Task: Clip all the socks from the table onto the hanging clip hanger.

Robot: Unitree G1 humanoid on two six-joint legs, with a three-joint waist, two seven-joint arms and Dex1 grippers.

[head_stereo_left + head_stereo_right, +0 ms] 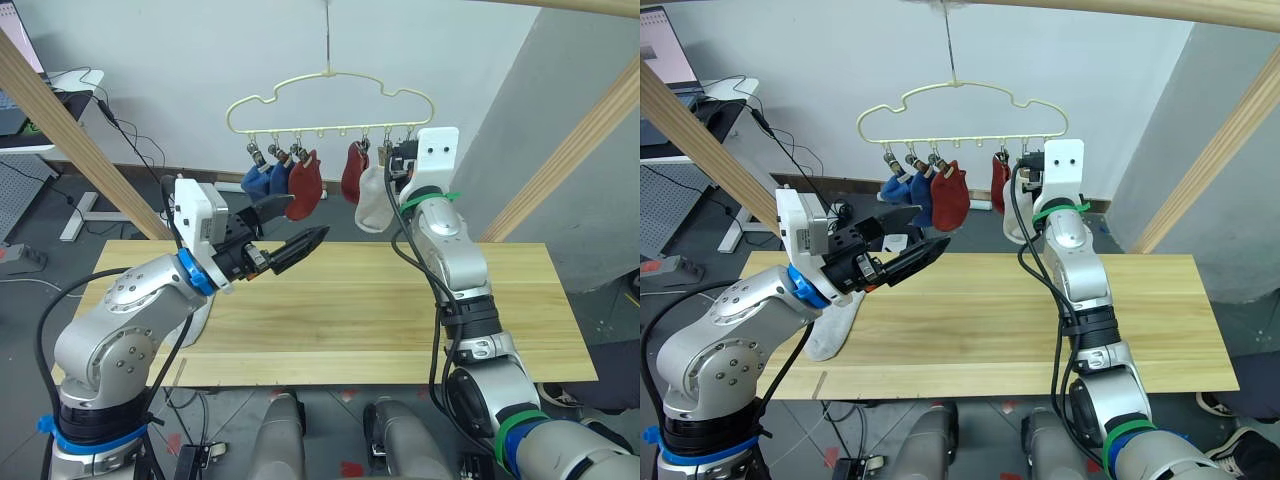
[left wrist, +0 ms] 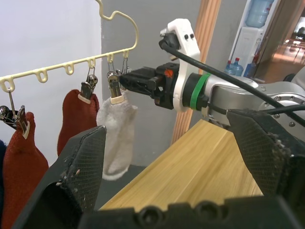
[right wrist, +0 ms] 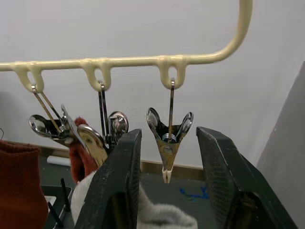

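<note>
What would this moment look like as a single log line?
hung: five socks | table: one grey sock | right gripper: open around empty end clip | left gripper: open

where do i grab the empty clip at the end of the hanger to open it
Grip the clip by its two rounded upper wings. They splay into a V above the pivot, so squeezing them should open the pointed tip below. Come in level from the robot's side with one finger outside each wing; the open right claw already straddles it that way.
</note>
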